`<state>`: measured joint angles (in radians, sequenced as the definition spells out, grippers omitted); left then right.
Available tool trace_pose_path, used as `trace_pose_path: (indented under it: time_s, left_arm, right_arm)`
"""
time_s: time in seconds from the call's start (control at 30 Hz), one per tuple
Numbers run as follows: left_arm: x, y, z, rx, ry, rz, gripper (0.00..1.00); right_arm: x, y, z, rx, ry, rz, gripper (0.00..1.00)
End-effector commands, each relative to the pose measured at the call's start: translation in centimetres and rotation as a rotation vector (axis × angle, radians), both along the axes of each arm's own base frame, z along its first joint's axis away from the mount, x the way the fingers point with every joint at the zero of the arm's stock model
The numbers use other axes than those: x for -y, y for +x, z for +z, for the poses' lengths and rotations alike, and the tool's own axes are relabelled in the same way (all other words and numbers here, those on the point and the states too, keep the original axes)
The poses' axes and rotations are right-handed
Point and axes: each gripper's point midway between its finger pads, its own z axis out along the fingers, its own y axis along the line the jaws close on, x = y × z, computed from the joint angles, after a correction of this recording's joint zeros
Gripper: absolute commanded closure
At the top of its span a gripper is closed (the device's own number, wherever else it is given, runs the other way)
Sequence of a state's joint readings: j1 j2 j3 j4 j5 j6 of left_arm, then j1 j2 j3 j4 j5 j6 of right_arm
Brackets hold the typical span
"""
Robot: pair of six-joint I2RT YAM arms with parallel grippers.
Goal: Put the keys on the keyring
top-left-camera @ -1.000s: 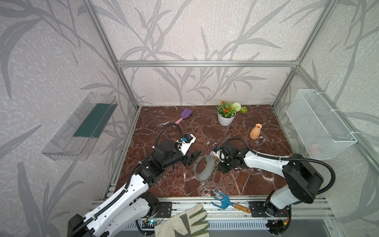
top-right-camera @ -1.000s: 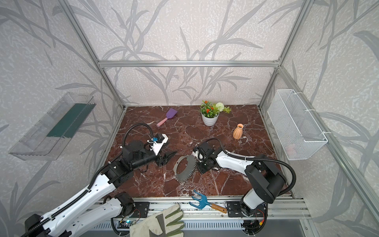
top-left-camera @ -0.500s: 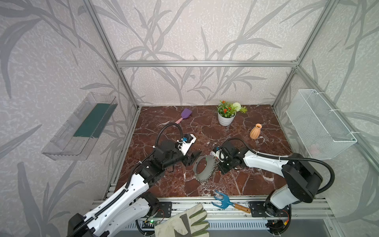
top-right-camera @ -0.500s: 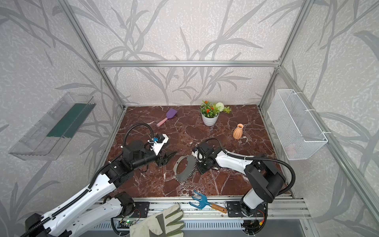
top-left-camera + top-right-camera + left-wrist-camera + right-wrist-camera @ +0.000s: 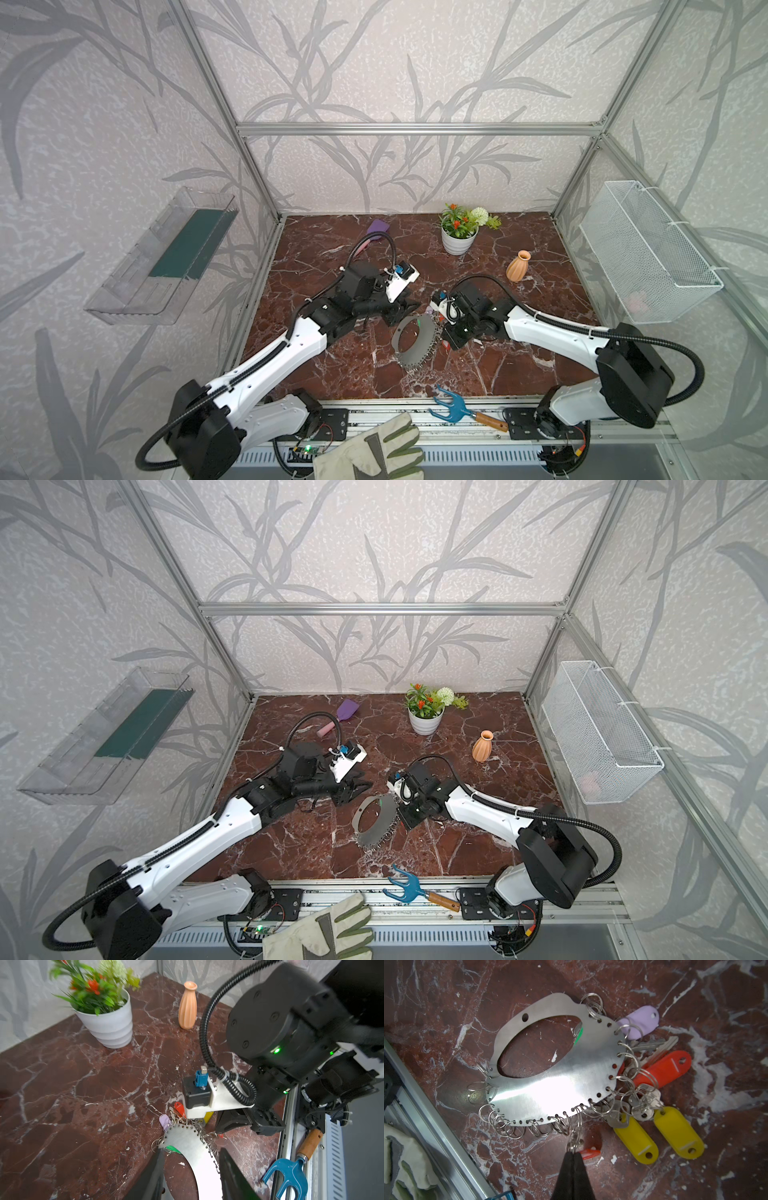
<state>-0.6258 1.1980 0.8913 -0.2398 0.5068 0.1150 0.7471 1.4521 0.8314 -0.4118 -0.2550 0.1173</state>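
keyring rests mid-desk, keys fanned beside it. right tool is closed, pinching one edge ring; left tool hovers well above the band, empty. looks thin, stiff, slippery: take its flat edge.

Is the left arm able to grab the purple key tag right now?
Not yet. The left gripper is partly open well above the keyring, and the lilac tag lies well below its tips with nothing bulky over it. The right gripper, shut on a small ring, is off to one side.
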Motion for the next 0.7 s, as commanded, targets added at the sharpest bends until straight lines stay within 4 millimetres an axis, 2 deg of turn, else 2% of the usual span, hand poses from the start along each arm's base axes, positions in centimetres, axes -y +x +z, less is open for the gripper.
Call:
trace_pose_path:
  time_s: [0.0,0.13,0.23,0.33,0.5,0.67]
  left_arm:
    - [0.8,-0.1,-1.3,-0.101,0.007,-0.079,0.61]
    - [1.6,0.8,-3.4,-0.190,0.018,-0.084,0.58]
    - [2.7,-0.9,-5.1,-0.255,0.022,-0.227,0.52]
    - [3.1,-0.7,-7.6,-0.315,0.064,-0.257,0.51]
    - [4.4,0.0,-8.7,-0.302,0.012,-0.296,0.50]
    - [6.1,-0.6,-11.1,-0.313,0.099,-0.388,0.51]
  right_arm:
    - [-0.7,0.3,1.4,0.038,0.037,0.023,1.00]
    - [-0.5,0.7,1.9,0.064,0.045,0.009,1.00]
    - [-0.1,1.0,2.1,0.069,0.052,-0.006,1.00]
    - [0.1,1.2,2.1,0.036,0.085,-0.041,1.00]
    - [-0.1,1.6,1.5,-0.009,0.171,-0.095,1.00]
    - [1.0,2.5,1.3,-0.028,0.190,-0.157,1.00]
